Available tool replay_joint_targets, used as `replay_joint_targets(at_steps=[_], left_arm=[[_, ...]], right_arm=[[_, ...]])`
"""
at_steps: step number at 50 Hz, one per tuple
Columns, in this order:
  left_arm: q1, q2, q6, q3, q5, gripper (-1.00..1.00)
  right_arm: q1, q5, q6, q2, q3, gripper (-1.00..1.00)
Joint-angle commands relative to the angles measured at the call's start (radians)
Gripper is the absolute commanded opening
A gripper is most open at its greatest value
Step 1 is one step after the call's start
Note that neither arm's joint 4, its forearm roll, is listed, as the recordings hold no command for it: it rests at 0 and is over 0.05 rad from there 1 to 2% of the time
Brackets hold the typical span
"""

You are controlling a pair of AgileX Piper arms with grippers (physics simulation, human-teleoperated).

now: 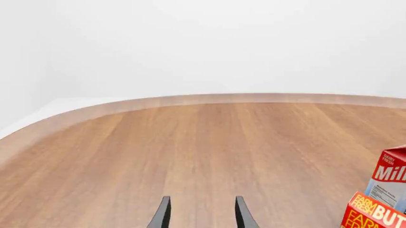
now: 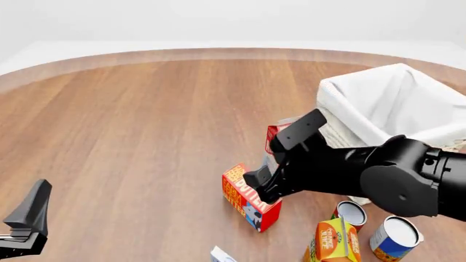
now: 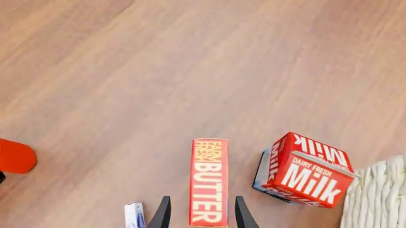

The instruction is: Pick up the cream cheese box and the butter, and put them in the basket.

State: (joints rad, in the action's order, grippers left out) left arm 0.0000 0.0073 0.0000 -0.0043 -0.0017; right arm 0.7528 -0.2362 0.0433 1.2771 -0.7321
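Two red cartons read "BUTTER" (image 3: 208,180) and "Milk" (image 3: 303,169) — right gripper (image 3: 199,213) spread over the former

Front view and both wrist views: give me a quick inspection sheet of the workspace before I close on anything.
Surface: wooden table, curved far edge.
Job's things: butter lying flat; cream cheese box only a corner showing; basket holds only its liner.
Clutter: milk carton, juice carton, two cans.
End effectors: right end effector open, straddling the butter; left end effector open over bare wood.
Cables: nothing seen.
Surroundings: plain white.
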Motion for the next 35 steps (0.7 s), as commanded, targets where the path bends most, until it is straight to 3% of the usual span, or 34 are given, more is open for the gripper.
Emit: replay_joint_targets(at_steps=[1,18,35], left_arm=[[0.000,0.000,0.000,0.000,0.000,1.00],[0.000,0.000,0.000,0.000,0.000,1.00],[0.000,0.000,0.000,0.000,0.000,1.00]], right_arm=[[-0.016,-0.018,-0.025,0.050,-0.019,1.00],[-0.051,-0.014,-0.039,0.114,-0.034,1.00],[-0.029,0.048,0.010,0.191,0.003,1.00]])
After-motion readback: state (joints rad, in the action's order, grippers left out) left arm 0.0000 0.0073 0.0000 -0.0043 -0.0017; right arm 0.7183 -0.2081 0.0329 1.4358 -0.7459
